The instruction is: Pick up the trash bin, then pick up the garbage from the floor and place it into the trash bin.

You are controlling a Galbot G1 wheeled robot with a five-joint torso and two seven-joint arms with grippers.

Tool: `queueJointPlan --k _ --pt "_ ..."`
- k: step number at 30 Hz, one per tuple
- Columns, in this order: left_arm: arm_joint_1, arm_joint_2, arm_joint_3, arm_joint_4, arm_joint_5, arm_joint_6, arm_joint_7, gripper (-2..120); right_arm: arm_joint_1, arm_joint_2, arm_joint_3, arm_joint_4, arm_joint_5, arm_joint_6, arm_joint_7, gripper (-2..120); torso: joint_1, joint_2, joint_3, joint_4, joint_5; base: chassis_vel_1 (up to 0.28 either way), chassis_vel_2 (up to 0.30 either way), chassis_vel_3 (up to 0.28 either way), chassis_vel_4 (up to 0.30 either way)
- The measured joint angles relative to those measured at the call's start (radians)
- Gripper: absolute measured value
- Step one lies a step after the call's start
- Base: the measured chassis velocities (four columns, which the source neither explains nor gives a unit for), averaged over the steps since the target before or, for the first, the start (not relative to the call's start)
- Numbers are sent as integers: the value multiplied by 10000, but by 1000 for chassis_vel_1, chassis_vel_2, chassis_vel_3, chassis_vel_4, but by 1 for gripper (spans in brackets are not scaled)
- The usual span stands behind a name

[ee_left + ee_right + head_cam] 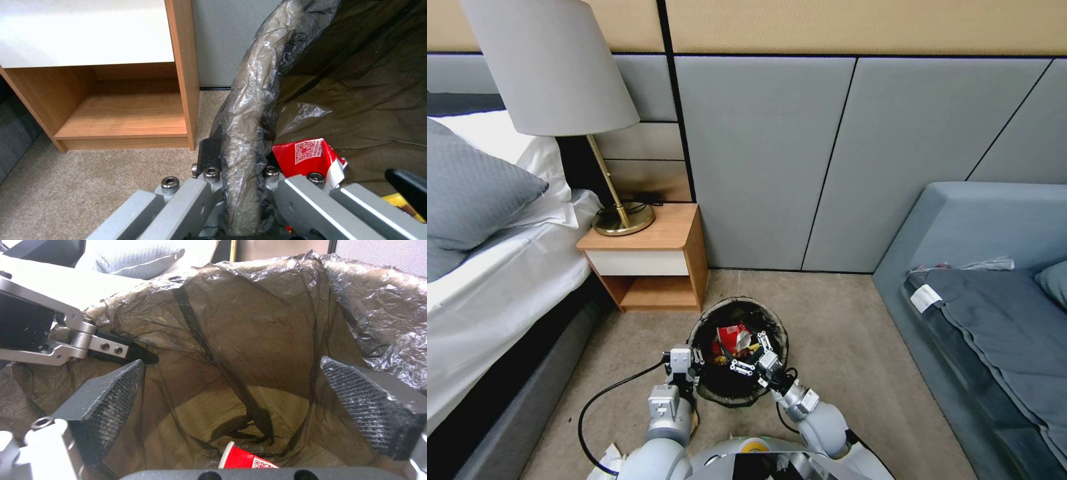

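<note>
Two hands work at the trash bin, which sits over the floor just in front of the wooden nightstand. The left hand is clamped on the bag-covered rim at the bin's left side. The right hand hangs over the bin's mouth with its fingers spread wide and nothing between them. Red-and-white garbage lies inside the bin.
</note>
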Motion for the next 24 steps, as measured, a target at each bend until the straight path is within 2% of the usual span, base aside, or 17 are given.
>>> queueJointPlan --k 7,10,13,14,18,24 --pt "-25 18 -13 -3 -3 0 5 0 -65 -9 119 294 -46 37 -1 100 0 0 0 0 0 0 0 0 0" --pt "-41 20 -32 11 -7 0 6 0 -146 23 288 786 -208 180 12 100 0 0 0 0 0 0 0 0 0" --pt "-62 22 -59 74 -6 -6 7 0 -418 194 831 2181 -377 438 141 100 0 0 0 1 0 0 0 0 0" --pt "-62 22 -59 74 -6 -6 7 0 -418 194 831 2181 -377 438 141 100 0 0 0 1 0 0 0 0 0" --pt "-52 23 -153 73 1 -9 15 0 -858 558 1541 3378 -301 792 802 100 0 0 0 0 -2 0 0 0 0" --pt "-36 25 -315 69 -5 -16 31 0 -1367 1060 2153 3584 -312 1551 1166 100 0 0 0 0 0 0 0 0 0"
